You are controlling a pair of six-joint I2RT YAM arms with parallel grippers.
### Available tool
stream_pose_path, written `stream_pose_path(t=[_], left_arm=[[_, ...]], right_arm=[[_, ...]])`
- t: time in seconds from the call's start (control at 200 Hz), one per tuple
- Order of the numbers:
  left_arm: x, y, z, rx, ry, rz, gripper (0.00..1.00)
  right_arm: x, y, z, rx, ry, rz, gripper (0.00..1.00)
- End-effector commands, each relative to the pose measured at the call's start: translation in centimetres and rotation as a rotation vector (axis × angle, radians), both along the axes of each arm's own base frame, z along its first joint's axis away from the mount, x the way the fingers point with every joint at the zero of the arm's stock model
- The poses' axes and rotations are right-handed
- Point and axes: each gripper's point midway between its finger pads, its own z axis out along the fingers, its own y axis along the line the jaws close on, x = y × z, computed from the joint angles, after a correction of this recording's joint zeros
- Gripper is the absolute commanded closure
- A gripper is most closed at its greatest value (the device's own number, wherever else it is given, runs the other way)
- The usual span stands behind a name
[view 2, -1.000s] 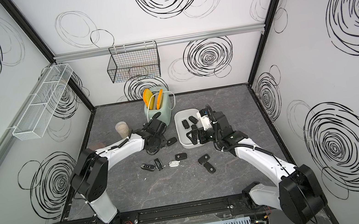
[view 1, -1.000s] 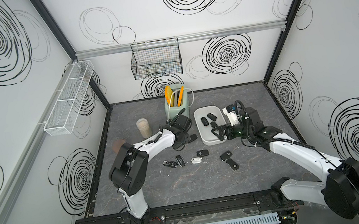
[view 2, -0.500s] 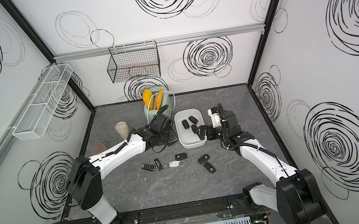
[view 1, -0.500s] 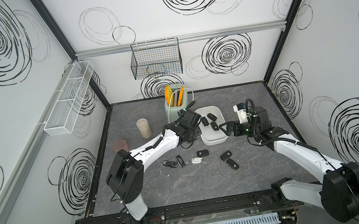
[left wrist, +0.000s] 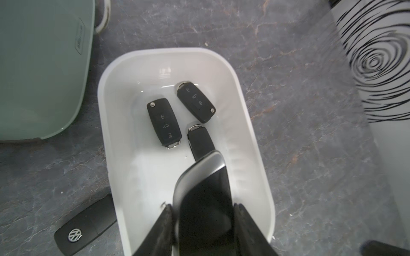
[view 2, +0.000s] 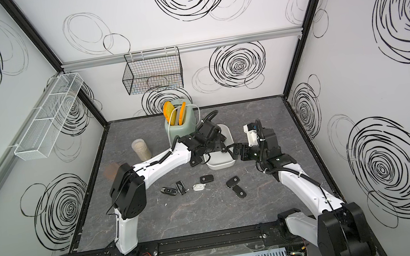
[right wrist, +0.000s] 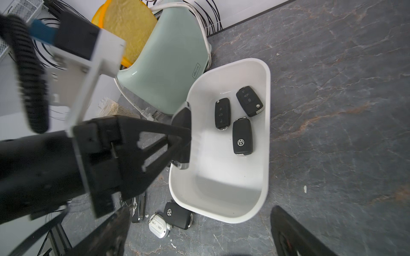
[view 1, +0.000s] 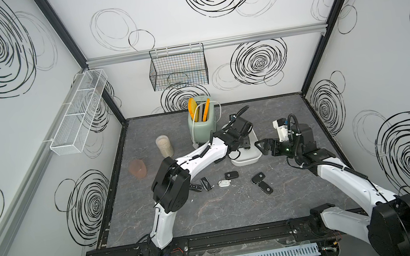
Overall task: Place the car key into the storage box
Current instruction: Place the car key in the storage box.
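Holding car key (left wrist: 204, 188) tight, left fingers (view 1: 245, 143) hang over storage box (left wrist: 137, 181), near its middle. Letting go there: key should fall inside. Falling key may also knock three keys (left wrist: 164, 123) already inside. Right fingers (view 1: 263, 145), wide open, empty, just beside box; bump could push box away.

VW badge on the boxed key (right wrist: 242, 136) in the storage box (right wrist: 221, 188) and on the table key (left wrist: 85, 230). White tag (right wrist: 158, 227) reads roughly "10007". Toaster (right wrist: 168, 73) label is illegible.
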Motion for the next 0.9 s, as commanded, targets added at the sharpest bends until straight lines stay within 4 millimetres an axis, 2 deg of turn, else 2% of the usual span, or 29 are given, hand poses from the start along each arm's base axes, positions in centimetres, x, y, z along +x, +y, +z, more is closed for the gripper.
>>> stream_pose_path(t=[0.0, 0.305, 0.895], left_arm=[[0.8, -0.7, -0.6, 0.046, -0.001, -0.047, 0.72], [1.6, 0.1, -5.0, 0.139, 0.094, -0.059, 0.71], [1.1, 0.8, -10.6, 0.191, 0.204, -0.038, 0.69]], right_arm=[[-0.3, -0.3, 0.3, 0.002, -0.013, 0.0, 0.01], [-0.4, -0.4, 0.5, 0.006, -0.022, -0.003, 0.01], [-0.1, -0.5, 1.8, 0.016, -0.057, -0.018, 0.01]])
